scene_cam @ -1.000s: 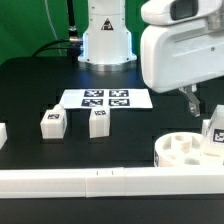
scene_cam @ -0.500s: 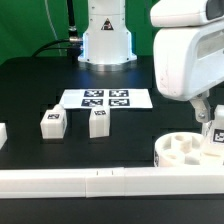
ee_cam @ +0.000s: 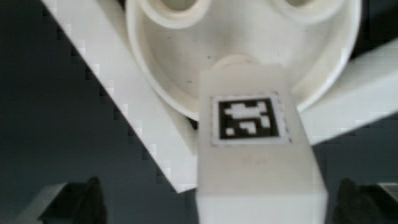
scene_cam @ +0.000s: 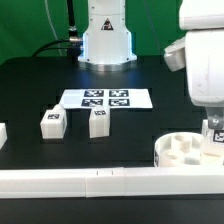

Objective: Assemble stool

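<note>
The claw point(ee_cam: 231, 202) is held wide open astride a leg point(ee_cam: 249, 130), nothing gripped. That leg seems set on the seat point(scene_cam: 166, 156), at four o'clock in the exterior view. A second leg point(scene_cam: 52, 122) and a third leg point(scene_cam: 97, 122) are left loose toward nine. The seat is hemmed by a rail point(scene_cam: 90, 182) at six; bare worktop point(scene_cam: 150, 125) is left toward the loose legs.

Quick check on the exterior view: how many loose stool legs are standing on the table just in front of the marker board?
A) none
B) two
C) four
B: one leg and a second leg stand apart from each other on the black table, just in front of the marker board.
</note>
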`<state>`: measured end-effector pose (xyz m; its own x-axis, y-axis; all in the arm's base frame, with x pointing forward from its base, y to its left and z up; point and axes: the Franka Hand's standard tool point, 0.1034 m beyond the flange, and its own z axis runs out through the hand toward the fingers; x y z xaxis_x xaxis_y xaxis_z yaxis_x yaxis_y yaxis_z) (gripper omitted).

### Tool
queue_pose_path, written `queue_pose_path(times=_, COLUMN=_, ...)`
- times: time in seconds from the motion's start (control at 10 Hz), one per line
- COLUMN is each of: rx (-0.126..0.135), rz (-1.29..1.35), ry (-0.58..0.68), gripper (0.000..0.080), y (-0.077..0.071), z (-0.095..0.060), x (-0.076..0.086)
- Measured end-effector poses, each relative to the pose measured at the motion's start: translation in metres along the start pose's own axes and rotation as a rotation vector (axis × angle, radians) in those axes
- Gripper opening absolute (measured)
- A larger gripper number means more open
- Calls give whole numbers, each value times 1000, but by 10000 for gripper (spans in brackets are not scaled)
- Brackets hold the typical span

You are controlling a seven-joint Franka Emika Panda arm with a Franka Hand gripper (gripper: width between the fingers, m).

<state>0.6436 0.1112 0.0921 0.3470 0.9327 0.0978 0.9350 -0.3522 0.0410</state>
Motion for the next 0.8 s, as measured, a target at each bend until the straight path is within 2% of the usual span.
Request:
queue_pose_path(times=0.3, rx=-4, rz=-1, ry=-9, gripper=637, y=-4, z=3, x=1)
queue_pose_path(times=0.4, rx=-3, rz=0, ry=-10, gripper=469, y=-4, z=4, x=0)
queue_pose_path(times=0.5, rx=-1, rz=4, ry=-11, gripper=334, y=-4, z=6, x=-2)
queue_pose_path(times=0.8, rx=-1, rz=12, ry=-11, gripper=334, y=-3, z=6, x=-3)
